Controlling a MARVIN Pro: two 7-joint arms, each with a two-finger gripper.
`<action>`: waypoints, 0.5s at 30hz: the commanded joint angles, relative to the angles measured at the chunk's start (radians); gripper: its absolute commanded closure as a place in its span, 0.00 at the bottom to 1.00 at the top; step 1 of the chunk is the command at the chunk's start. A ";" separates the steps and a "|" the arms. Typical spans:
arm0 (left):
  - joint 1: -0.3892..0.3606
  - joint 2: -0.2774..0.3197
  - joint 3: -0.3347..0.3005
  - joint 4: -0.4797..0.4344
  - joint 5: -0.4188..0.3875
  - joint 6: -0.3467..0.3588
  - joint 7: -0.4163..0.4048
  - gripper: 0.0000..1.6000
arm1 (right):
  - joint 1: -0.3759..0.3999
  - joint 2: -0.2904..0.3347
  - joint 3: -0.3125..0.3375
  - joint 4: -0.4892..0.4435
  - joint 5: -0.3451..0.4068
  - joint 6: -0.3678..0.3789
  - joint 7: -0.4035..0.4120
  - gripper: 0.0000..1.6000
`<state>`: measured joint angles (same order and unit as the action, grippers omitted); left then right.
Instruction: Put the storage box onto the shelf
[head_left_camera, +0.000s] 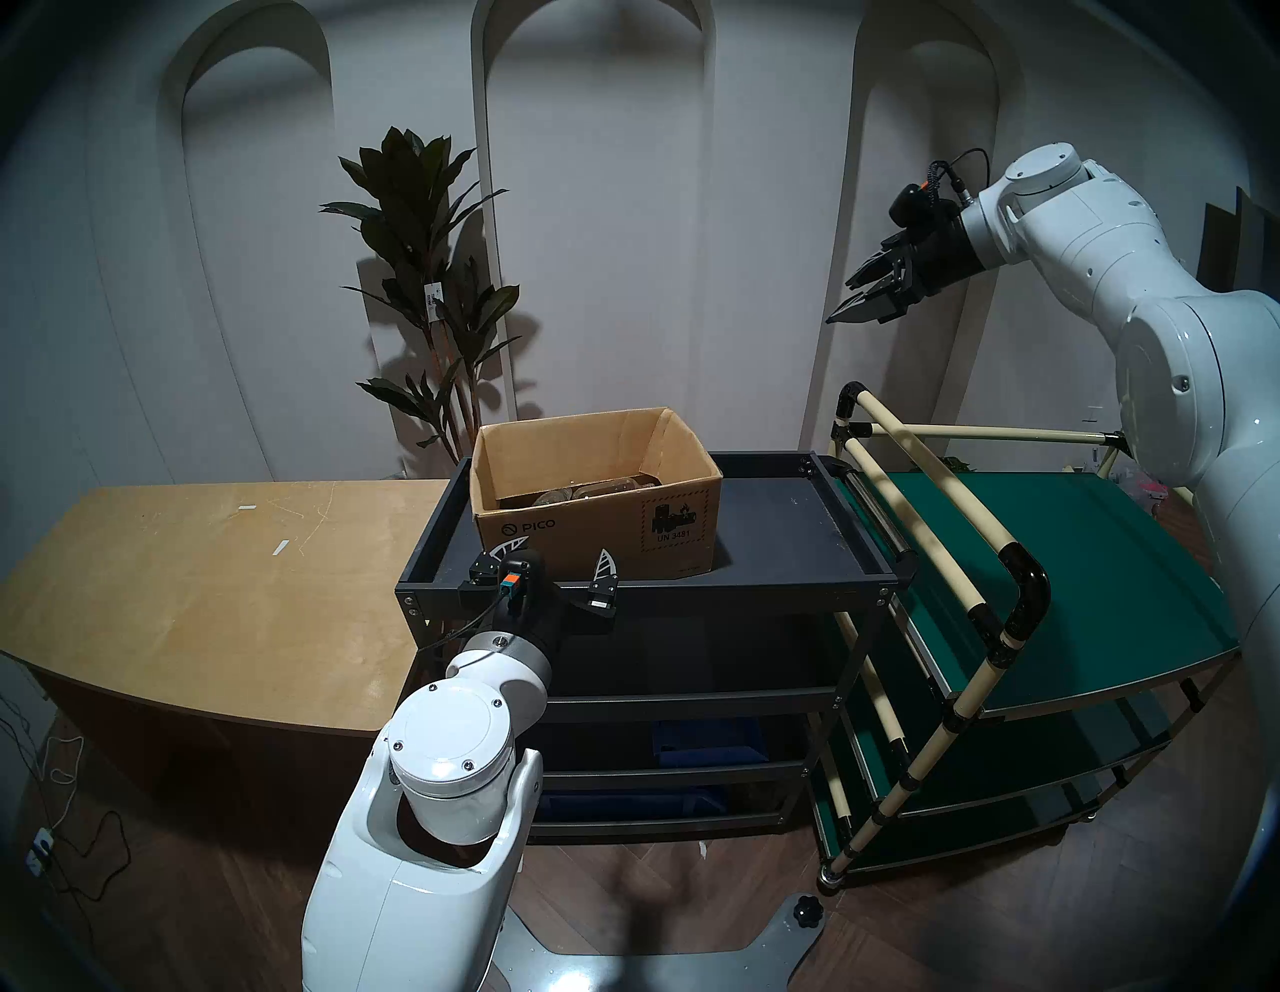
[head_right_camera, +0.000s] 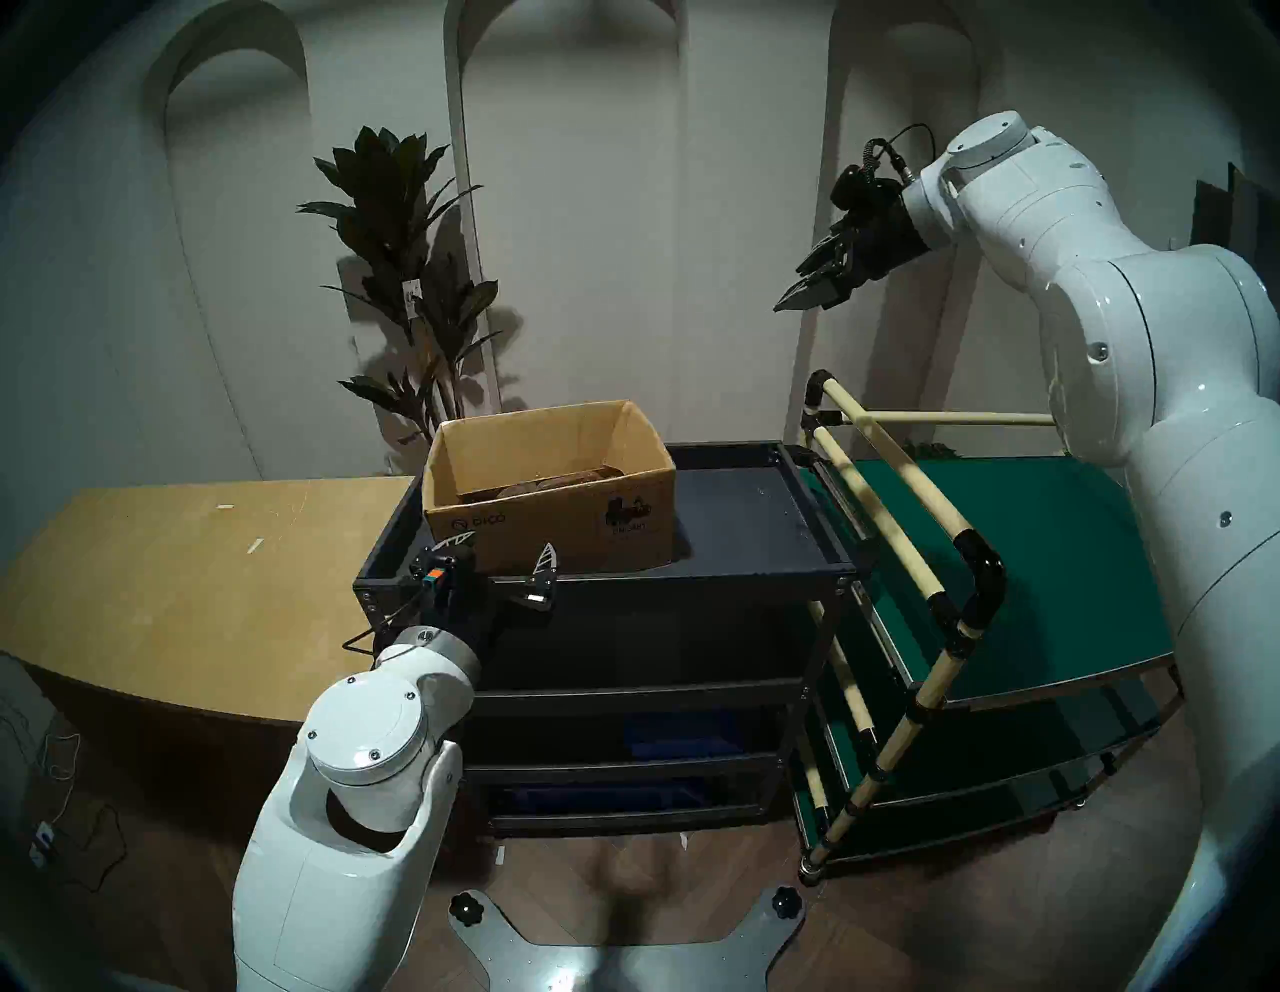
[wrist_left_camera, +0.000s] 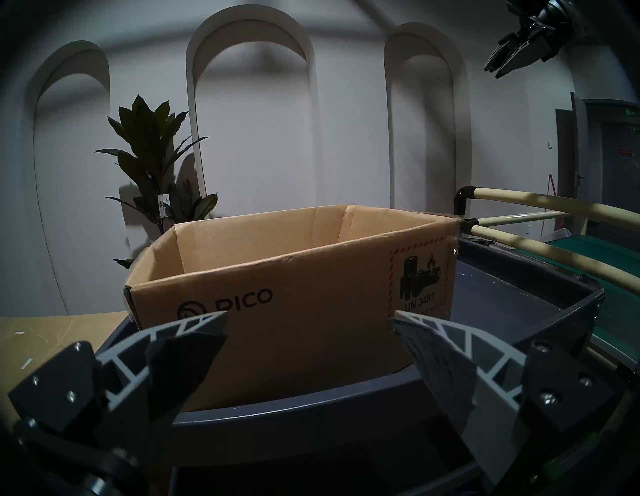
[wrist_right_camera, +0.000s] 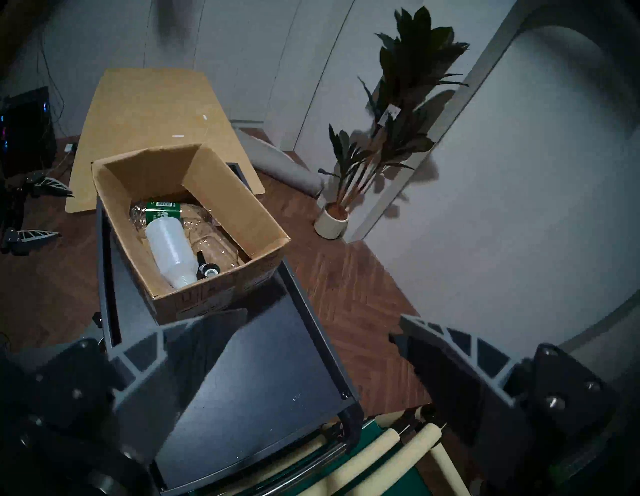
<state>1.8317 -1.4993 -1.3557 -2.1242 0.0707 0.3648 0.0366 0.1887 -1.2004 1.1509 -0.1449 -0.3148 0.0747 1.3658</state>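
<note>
Both tools — left (head_left_camera: 553, 560), right (head_left_camera: 856, 299) — agape, empty; bottles (wrist_right_camera: 173, 242) in storage box (wrist_right_camera: 221, 194) only via R wrist cam.

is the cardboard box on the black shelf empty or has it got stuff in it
Not empty: the storage box holds a white plastic bottle and clear bottles.

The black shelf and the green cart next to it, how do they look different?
The black shelf has a dark, rimmed top like a tray; the green cart has flat green decks. The black shelf stands on black metal posts, while the green cart is framed in cream tubes with black joints. The cardboard box sits on the black shelf, not the green cart. Both have several tiers.
</note>
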 joint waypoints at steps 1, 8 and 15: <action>-0.009 -0.002 0.000 -0.013 0.000 -0.004 0.000 0.00 | 0.026 0.028 0.036 -0.019 0.032 -0.028 -0.022 0.00; -0.008 -0.002 0.000 -0.007 0.000 -0.004 0.000 0.00 | 0.015 0.009 0.060 -0.028 0.047 -0.065 -0.037 0.00; -0.008 -0.002 0.000 -0.002 0.000 -0.004 0.000 0.00 | -0.007 -0.015 0.075 -0.029 0.056 -0.094 -0.050 0.00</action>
<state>1.8320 -1.4994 -1.3557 -2.1139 0.0710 0.3649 0.0366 0.1834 -1.1880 1.2064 -0.1538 -0.2800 0.0118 1.3306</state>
